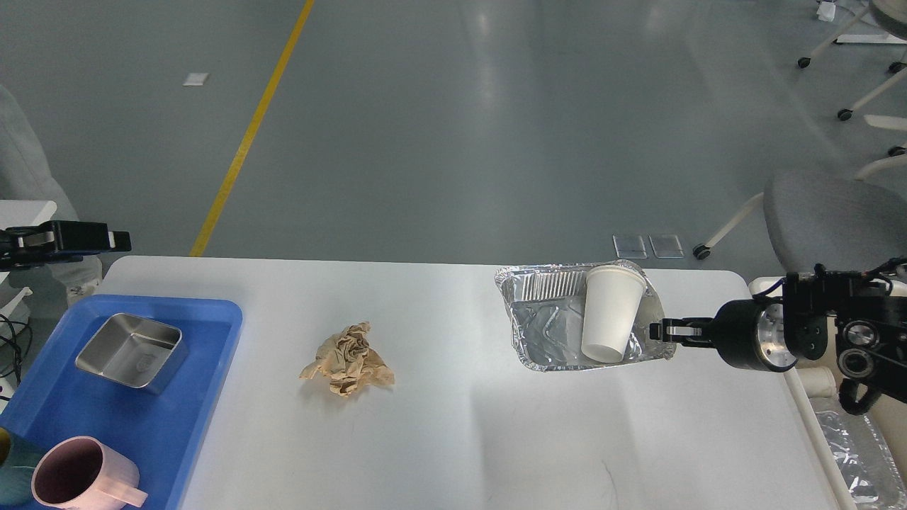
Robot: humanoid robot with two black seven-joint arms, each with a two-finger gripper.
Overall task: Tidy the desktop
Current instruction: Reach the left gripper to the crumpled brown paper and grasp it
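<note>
The white desktop (460, 425) holds a crumpled brown paper (347, 359) left of centre and a foil tray (545, 329) at the back right. A white paper cup (613, 312) lies on its side in the foil tray's right half. My right gripper (662, 331) comes in from the right and its fingers are closed on the foil tray's right rim. My left gripper (106, 240) is at the far left edge, above and behind the table's corner, dark and side-on, holding nothing that I can see.
A blue tray (42, 411) on the left holds a steel square dish (131, 350) and a pink mug (78, 474). A cream bin (815, 397) with crumpled foil (861, 453) stands at the right edge. A grey chair (836, 212) is behind it.
</note>
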